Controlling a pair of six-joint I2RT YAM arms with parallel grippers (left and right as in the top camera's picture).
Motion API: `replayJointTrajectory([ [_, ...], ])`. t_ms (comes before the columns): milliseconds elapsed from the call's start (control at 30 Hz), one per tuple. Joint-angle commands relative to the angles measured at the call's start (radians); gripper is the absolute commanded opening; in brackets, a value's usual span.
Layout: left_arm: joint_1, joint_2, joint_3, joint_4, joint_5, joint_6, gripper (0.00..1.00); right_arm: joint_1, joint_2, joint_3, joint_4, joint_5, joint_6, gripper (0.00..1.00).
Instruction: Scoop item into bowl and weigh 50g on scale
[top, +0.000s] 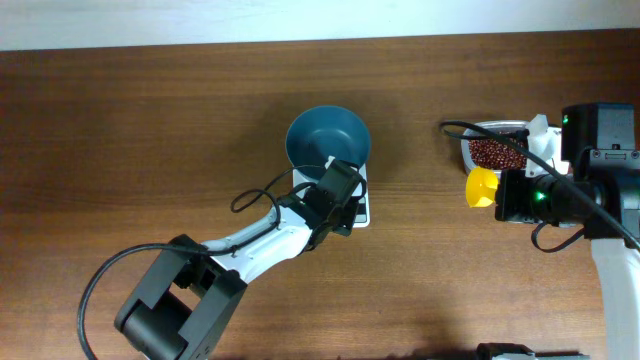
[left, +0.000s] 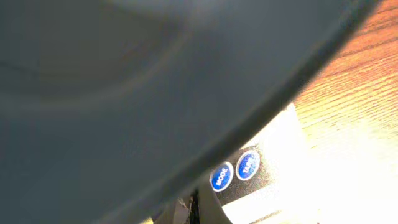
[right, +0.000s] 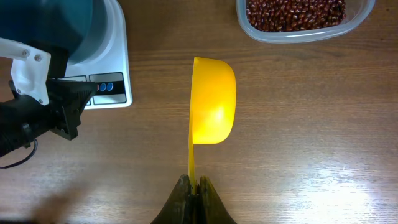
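Wood table: bowl on scale; gripped scoop between scale and tub.

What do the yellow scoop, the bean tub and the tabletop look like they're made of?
Scoop: likely plastic; opaque yellow, soft sheen, thin moulded edge.
Tub: probably clear plastic; the beans show through its wall.
Table: wood or wood-look laminate; brown grain lines, slight glare. Can't tell which.

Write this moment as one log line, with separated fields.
left tool shut, near scale buttons | right tool shut on scoop handle | bowl on scale, empty | beans in tub
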Motion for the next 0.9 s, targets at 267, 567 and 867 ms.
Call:
replayJointTrajectory([
  [267, -0.003, 0.066, 0.005, -0.002, 0.011, -0.014, 0.0, -0.005, -0.001, -0.002, 0.0, -0.01, 0.007, 0.04],
  [567, -0.002, -0.193, 0.043, -0.286, 0.01, -0.013, 0.0, -0.005, -0.001, -0.002, 0.001, -0.01, 0.007, 0.04],
  [867, 0.001, -0.575, 0.043, -0.62, 0.019, 0.271, 0.0, -0.005, -0.001, -0.002, 0.001, -0.009, 0.007, 0.04],
])
